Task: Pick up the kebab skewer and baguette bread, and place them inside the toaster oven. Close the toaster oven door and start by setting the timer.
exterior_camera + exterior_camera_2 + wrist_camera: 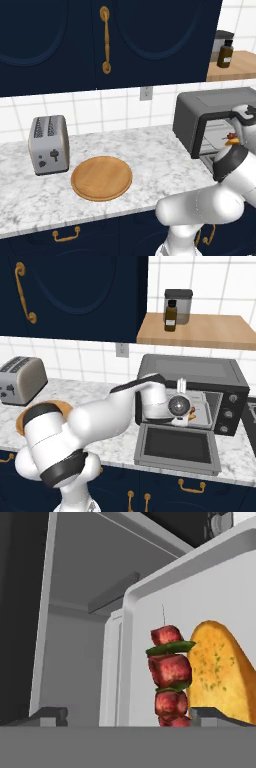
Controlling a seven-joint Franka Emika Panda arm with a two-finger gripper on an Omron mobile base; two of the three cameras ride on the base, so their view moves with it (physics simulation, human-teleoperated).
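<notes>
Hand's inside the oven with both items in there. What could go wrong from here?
1. The skewer sits between the open hand's fingertips; backing out may drag it.
2. The bread touches the skewer, so it could shift too.
3. The door lies flat under the arm; a low retreat might hit it.

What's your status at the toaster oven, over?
Pincer open inside toaster oven. Kebab skewer and baguette bread side by side in the oven. Toaster oven door down; nothing blocking.

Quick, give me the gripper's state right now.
Gripper: open, holding nothing; its fingertips stand wide apart, with the kebab skewer and the baguette bread lying ahead inside the toaster oven.
</notes>
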